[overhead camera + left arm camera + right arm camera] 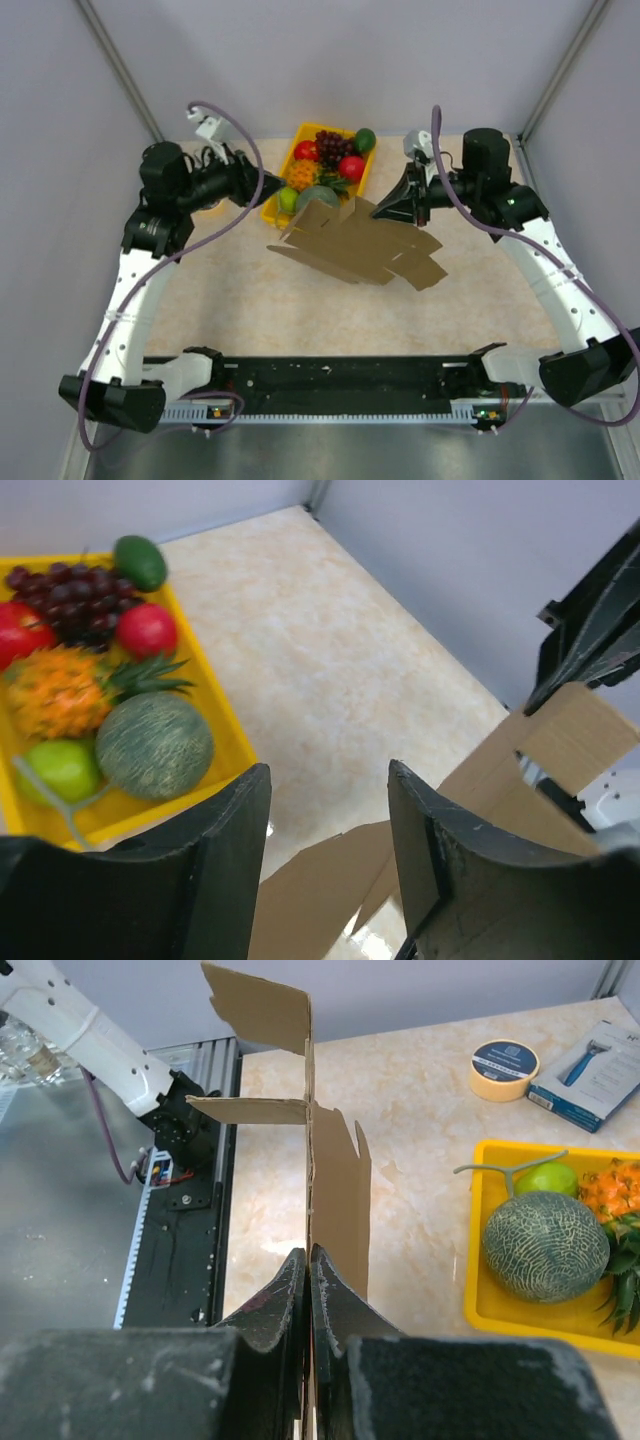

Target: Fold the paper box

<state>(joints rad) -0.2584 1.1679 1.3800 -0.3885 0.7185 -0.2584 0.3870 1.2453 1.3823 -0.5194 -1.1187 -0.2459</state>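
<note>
The paper box (355, 245) is a flat brown cardboard cut-out with flaps, held up off the table in the middle. My right gripper (385, 208) is shut on its far right edge; in the right wrist view the sheet (335, 1175) runs edge-on out of the pinched fingertips (309, 1254). My left gripper (268, 188) is open with nothing between its fingers, over the near left end of the yellow tray and apart from the box. Its wrist view shows the brown flaps (330, 885) below and beyond its spread fingers (245, 820).
A yellow tray (277, 206) of plastic fruit stands at the back centre, just behind the box. A roll of tape (504, 1068) and a small blue-grey box (590, 1060) lie on the table's left side. Grey walls close in on three sides.
</note>
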